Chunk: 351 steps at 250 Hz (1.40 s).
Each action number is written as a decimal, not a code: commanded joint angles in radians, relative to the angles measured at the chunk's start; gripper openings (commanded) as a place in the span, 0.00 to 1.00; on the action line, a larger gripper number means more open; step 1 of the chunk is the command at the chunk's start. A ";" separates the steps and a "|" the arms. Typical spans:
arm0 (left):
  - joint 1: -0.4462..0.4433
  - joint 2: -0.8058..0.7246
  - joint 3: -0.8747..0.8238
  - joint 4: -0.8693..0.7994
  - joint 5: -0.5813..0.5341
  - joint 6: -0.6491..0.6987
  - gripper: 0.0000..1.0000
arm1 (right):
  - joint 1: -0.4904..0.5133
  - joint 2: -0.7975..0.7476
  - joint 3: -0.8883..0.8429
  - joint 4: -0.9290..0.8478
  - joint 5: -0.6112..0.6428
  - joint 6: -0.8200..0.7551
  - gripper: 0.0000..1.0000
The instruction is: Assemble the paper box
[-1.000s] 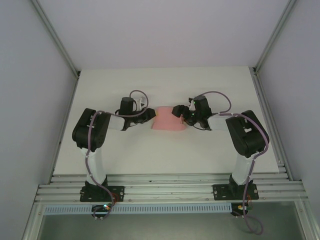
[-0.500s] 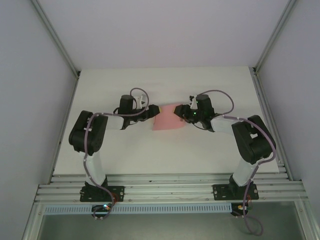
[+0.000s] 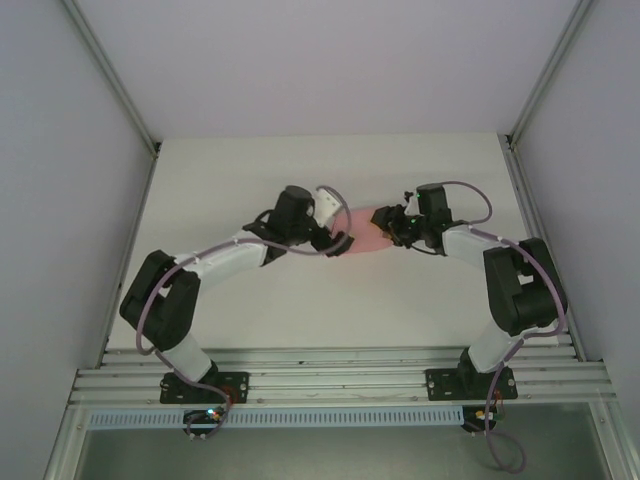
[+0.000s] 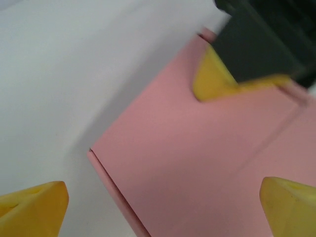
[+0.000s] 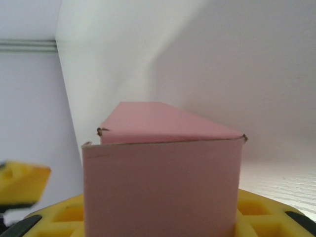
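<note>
Left gripper [image 3: 343,243] now seemingly over box [image 3: 368,238]

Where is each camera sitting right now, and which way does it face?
Top external: above and behind the bases, looking down at the table; both arms show, left end effector and right end effector at the paper box.
Left wrist: on the left wrist, looking down onto the box's pink panel; own yellow fingertips at the bottom corners.
Right wrist: low, facing an upright box panel; own yellow fingers below.
Shared: all three see the box.
</note>
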<state>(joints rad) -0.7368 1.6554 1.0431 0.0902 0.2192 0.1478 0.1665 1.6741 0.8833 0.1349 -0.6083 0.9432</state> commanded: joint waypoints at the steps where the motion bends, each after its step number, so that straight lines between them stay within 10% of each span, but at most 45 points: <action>1: -0.070 -0.046 -0.047 0.007 -0.151 0.300 1.00 | -0.036 -0.016 0.047 -0.074 -0.116 0.047 0.43; 184: -0.166 0.005 -0.085 0.195 -0.309 0.589 1.00 | -0.072 -0.053 0.028 -0.136 -0.391 0.257 0.39; 351: -0.208 -0.034 -0.141 0.294 -0.354 0.687 0.41 | -0.067 -0.072 -0.013 -0.077 -0.453 0.335 0.44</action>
<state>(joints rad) -0.9432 1.6455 0.9096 0.3462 -0.1547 0.8341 0.0822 1.6527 0.8902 0.0612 -0.9394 1.2770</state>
